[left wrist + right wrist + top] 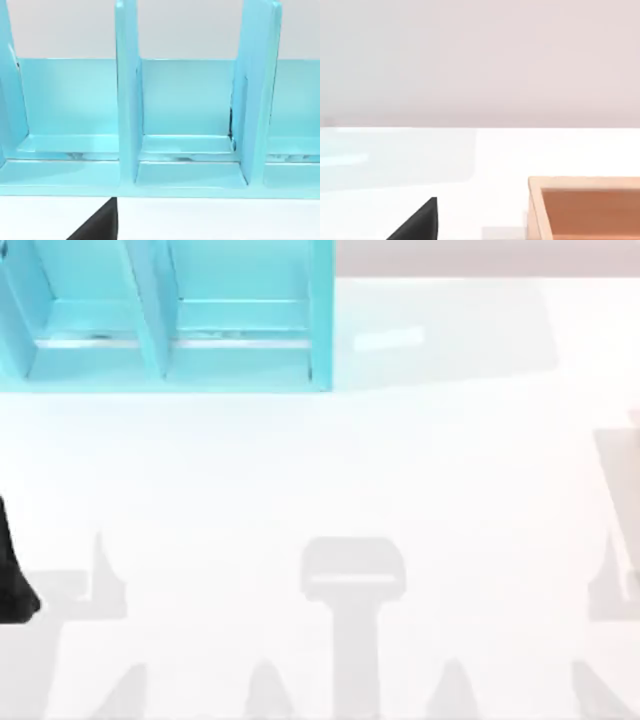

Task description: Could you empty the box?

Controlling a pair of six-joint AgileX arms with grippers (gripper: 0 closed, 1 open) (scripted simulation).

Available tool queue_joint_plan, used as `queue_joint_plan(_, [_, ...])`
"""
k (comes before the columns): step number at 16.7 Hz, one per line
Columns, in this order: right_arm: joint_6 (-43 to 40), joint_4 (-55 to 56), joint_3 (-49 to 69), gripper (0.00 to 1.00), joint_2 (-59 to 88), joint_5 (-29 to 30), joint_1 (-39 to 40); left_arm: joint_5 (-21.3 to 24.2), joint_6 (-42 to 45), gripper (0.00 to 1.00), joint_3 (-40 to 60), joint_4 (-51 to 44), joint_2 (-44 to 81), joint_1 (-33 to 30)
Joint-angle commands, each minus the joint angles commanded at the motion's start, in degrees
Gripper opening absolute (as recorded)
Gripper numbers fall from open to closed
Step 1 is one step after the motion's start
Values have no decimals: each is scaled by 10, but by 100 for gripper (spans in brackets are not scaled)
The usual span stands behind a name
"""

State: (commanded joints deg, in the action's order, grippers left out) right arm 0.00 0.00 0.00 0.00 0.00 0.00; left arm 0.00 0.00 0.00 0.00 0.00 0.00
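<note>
An open wooden box (534,210) with orange-brown walls stands on the white table close to my right gripper; the part of its inside in view holds nothing I can make out. A dark tip of my right gripper (420,224) juts into the right wrist view, to one side of the box. A dark part of my left arm (14,575) sits at the table's left edge. A dark tip of my left gripper (99,224) faces a cyan rack.
The cyan rack (170,330) with upright dividers (127,100) stands at the table's back left, its compartments bare. The white table (330,470) spreads out in front of it, crossed by grey shadows near the front edge.
</note>
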Motion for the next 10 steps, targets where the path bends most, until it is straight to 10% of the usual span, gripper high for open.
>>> queue_joint_plan(10, [-77, -182, 187, 100, 219, 8, -91, 0, 0, 100, 0, 0, 0, 0])
